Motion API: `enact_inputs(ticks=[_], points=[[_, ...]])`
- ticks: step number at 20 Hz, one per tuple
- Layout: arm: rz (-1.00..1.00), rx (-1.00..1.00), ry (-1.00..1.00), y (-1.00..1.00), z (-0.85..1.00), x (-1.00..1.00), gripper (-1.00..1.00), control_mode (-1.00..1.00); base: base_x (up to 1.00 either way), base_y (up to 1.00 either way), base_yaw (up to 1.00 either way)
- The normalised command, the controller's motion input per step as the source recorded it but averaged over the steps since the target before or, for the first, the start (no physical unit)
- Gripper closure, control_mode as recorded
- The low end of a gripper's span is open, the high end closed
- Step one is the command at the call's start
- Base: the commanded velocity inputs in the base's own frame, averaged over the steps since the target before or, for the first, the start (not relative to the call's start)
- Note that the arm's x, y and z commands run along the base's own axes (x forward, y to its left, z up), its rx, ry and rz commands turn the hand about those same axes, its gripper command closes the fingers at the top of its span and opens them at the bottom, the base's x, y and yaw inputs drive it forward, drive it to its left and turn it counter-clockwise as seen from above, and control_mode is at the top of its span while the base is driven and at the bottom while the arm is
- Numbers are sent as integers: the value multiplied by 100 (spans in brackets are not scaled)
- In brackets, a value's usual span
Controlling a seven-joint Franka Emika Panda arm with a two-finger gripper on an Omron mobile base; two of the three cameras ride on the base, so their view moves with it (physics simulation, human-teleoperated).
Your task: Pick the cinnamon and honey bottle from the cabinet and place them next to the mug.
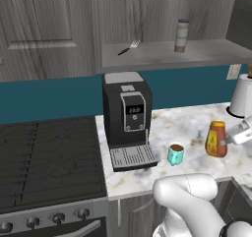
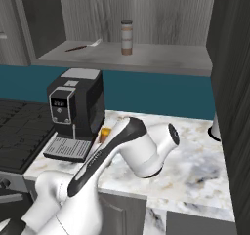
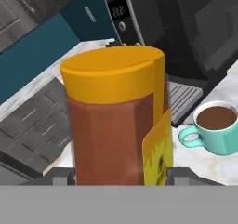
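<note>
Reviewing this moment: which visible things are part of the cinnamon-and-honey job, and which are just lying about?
Part of the job:
- honey bottle, held above the counter between the gripper fingers
- cinnamon, upright on the cabinet shelf
- mug, on the counter beside the honey bottle

Just lying about:
- coffee machine
- fork on the shelf
- stove

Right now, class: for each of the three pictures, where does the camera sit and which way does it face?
Left base view: behind-left, facing the counter; white arm at lower right.
Right base view: behind-right, same counter; arm from lower left.
Hand view: on the hand, along the pincer at the honey bottle and mug.
Base views share cinnamon and coffee machine.
</note>
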Motion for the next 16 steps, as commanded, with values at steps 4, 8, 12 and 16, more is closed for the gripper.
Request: enact_inputs(ticks=[4, 8, 12, 16], points=[[0, 0, 15, -47, 0, 77, 100, -100, 0, 0, 0], [0, 0, 15, -34, -1, 47, 100, -100, 0, 0, 0], [0, 0, 11, -2, -21, 20, 100, -100, 0, 0, 0], [0, 0, 2, 0, -38, 3, 100, -100, 0, 0, 0]])
